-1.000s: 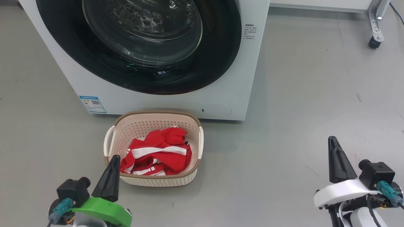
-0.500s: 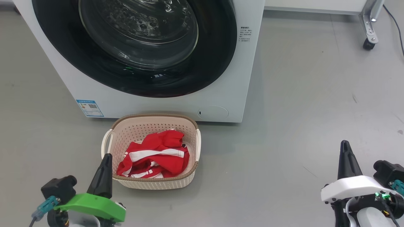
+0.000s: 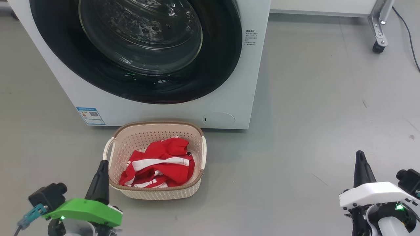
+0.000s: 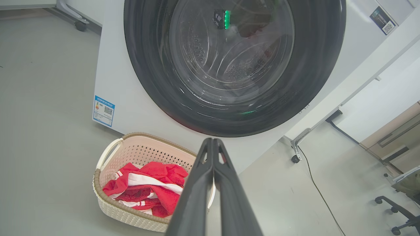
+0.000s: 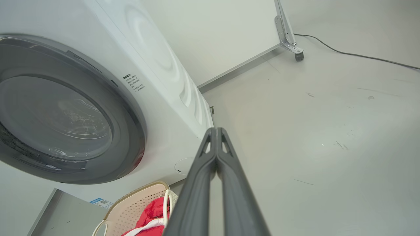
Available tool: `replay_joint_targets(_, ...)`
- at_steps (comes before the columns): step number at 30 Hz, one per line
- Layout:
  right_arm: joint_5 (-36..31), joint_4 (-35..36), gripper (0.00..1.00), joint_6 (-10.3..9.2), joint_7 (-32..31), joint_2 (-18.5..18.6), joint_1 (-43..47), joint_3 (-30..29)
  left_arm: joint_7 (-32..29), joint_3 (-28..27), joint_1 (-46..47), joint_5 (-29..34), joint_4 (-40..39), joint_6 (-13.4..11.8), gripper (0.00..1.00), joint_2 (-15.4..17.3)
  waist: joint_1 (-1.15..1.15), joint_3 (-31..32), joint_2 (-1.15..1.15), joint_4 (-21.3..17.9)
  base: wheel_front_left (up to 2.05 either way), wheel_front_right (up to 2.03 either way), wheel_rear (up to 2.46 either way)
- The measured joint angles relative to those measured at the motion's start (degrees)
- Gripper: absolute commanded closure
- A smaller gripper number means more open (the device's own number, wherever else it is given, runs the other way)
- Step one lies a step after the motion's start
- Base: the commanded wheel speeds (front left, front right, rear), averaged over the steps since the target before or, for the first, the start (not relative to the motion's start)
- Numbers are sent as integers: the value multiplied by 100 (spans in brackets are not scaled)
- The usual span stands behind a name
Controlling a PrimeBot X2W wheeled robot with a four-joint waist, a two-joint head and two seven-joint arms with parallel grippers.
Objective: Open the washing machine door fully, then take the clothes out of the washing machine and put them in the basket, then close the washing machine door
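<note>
The white washing machine (image 3: 229, 98) stands at the top of the head view with its black-rimmed round door (image 3: 210, 75) shut flush against the front. On the floor before it sits the cream basket (image 3: 154, 193) holding the red and white clothes (image 3: 157, 164). My left gripper (image 3: 103, 164) is shut and empty, low at the basket's left corner. My right gripper (image 3: 360, 154) is shut and empty, far right over bare floor. The left wrist view shows the door (image 4: 315, 82), basket (image 4: 131, 216) and clothes (image 4: 147, 186); the right wrist view shows the door (image 5: 131, 131) from the side.
A metal frame leg on a caster (image 3: 378, 46) stands at the back right, with a black cable (image 3: 410, 36) running past it. A blue label (image 3: 91, 115) marks the washer's lower left. An office chair base (image 4: 397, 216) sits at the far right of the left wrist view.
The head camera has shifted, sliding the whole scene left and down in the view. The left gripper sits farther left in the view and the right one lower, both still shut. Basket and clothes lie as before.
</note>
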State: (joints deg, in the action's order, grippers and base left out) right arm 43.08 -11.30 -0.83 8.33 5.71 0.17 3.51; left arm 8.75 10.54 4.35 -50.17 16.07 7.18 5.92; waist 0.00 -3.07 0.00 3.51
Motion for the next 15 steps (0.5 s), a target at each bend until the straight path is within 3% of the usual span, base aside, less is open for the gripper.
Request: replay_joint_targets(15,1074,-92,100,148,-310,-40,-86,-215,-271,-271,0,-967,-8,0,100,-21,0,63,0,-77,0,0,0)
